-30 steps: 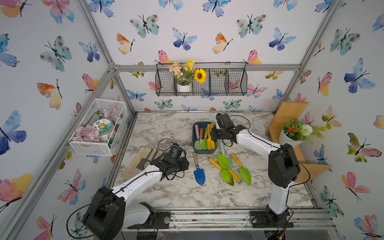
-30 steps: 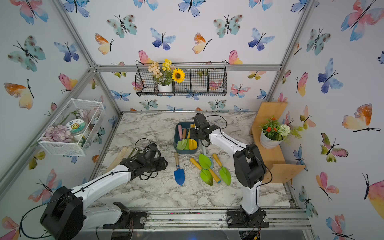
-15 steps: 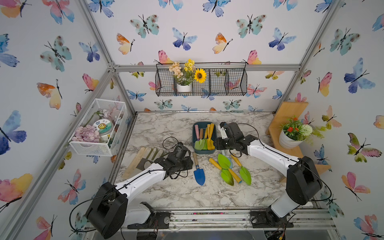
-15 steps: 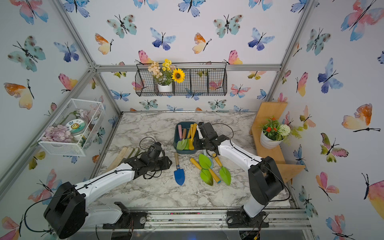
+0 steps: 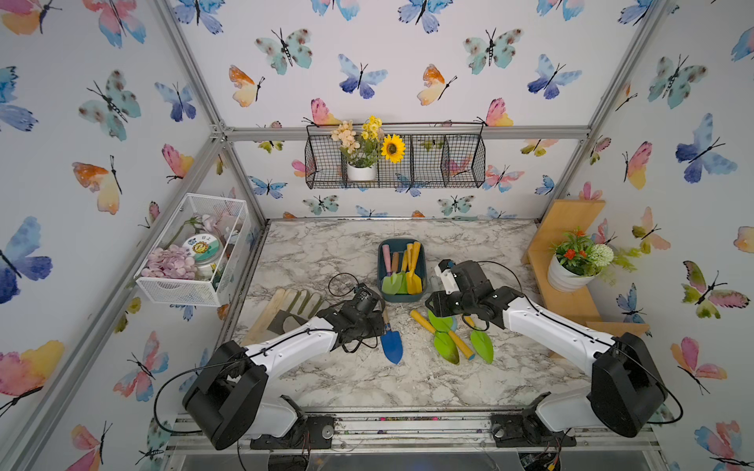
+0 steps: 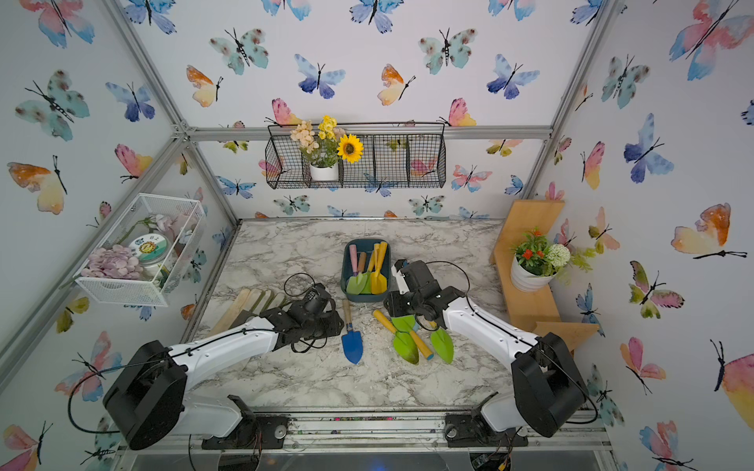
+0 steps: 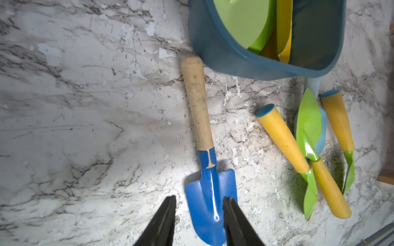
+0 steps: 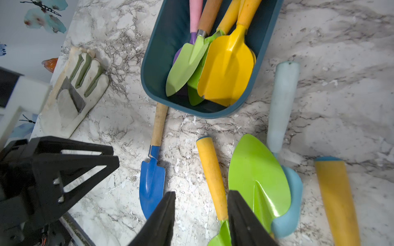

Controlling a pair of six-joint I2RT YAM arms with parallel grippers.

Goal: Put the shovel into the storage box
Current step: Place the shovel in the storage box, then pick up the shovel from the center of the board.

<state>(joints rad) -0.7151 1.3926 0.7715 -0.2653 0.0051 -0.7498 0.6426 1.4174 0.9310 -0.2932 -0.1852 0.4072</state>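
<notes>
- Black wire rack [image 5: 428,163] on the back wall, with a white pot of flowers [image 5: 361,172] in its second compartment from the left.
- White mesh basket [image 5: 179,291] holding a jar [image 5: 202,248].
- Work glove [image 5: 300,301] lying flat on the marble tabletop [image 5: 326,253].
- Potted plant [image 5: 565,277] standing on a wooden shelf [image 5: 567,220].

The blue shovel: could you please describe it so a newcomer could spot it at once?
On the marble table, look just in front of the teal storage box. The blue shovel lies there, deep blue blade, wooden handle towards the box; neighbouring green shovels have yellow handles.
</notes>
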